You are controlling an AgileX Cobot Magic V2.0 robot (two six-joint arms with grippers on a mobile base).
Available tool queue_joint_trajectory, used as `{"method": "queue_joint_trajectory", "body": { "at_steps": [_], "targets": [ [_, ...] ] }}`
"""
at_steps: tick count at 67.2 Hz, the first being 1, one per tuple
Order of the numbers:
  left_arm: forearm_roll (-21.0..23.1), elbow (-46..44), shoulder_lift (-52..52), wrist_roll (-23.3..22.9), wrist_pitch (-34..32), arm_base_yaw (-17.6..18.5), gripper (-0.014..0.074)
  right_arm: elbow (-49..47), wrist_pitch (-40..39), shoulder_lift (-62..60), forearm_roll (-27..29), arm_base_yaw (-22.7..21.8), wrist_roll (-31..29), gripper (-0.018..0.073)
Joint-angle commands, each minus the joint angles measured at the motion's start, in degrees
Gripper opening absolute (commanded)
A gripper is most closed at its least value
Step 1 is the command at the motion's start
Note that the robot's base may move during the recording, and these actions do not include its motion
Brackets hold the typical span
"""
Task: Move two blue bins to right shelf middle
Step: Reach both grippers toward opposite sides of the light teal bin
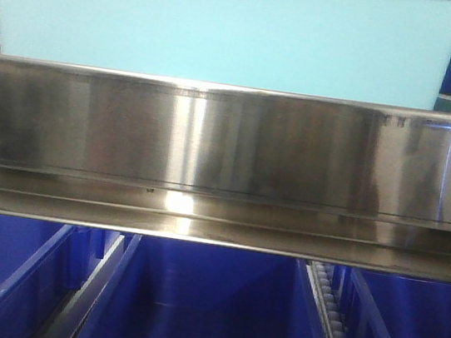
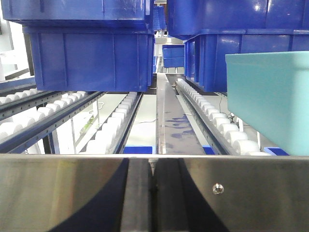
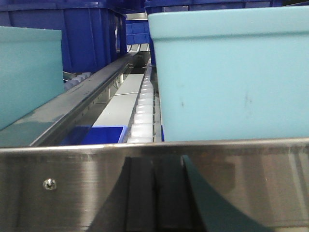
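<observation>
Blue bins, where: we saw dark blue bins [image 2: 91,58] standing on the roller lanes [image 2: 116,130] in the left wrist view, one lot on the left lane and another on the right lane, each seemingly stacked two high. More open ones showed on the tier below in the front view.
Neighbour: a teal bin [image 3: 231,77] sat just behind the steel lip [image 1: 229,144] of the shelf and filled much of the upper right of the right wrist view. We did not count it as a task item.
Pointing: the blue bins stood upright with their open tops up. We judged that their long axis ran along the lanes, away from the lip, so a short end wall faced us.
Handling: they looked like stiff moulded plastic with ribbed walls and a thick rim. The lower ones looked empty, so we judged them light. The walls looked smooth and likely slippery, and on rollers a bin would probably slide at a light push.
Where to take hold: we judged the rim of the near end wall the best place, or the two long sides with one arm on each.
Left claw: we could not see it directly, only a dark reflection in the lip, so we could not tell how wide it stood.
Right claw: the same held here. We could not tell its opening, and nothing showed it holding a bin.
Progress: we judged neither blue bin taken up yet.
</observation>
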State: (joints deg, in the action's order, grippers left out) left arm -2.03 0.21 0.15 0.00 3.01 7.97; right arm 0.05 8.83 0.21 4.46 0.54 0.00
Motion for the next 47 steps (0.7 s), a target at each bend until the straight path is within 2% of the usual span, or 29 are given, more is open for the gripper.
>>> {"method": "queue_joint_trajectory", "body": {
  "at_steps": [1, 35, 47],
  "targets": [
    [0.4, -0.2, -0.1, 0.0, -1.0, -0.2, -0.0111, -0.1, -1.1, -0.2, 0.0, 0.1, 0.0, -0.0161],
    [0.4, -0.2, -0.1, 0.0, -1.0, -0.2, -0.0111, -0.1, -1.1, -0.2, 0.0, 0.1, 0.0, -0.0161],
    [0.3, -0.2, -0.1, 0.0, -5.6, -0.2, -0.0111, -0.1, -2.4, -0.2, 0.0, 0.1, 0.0, -0.0161]
  ]
}}
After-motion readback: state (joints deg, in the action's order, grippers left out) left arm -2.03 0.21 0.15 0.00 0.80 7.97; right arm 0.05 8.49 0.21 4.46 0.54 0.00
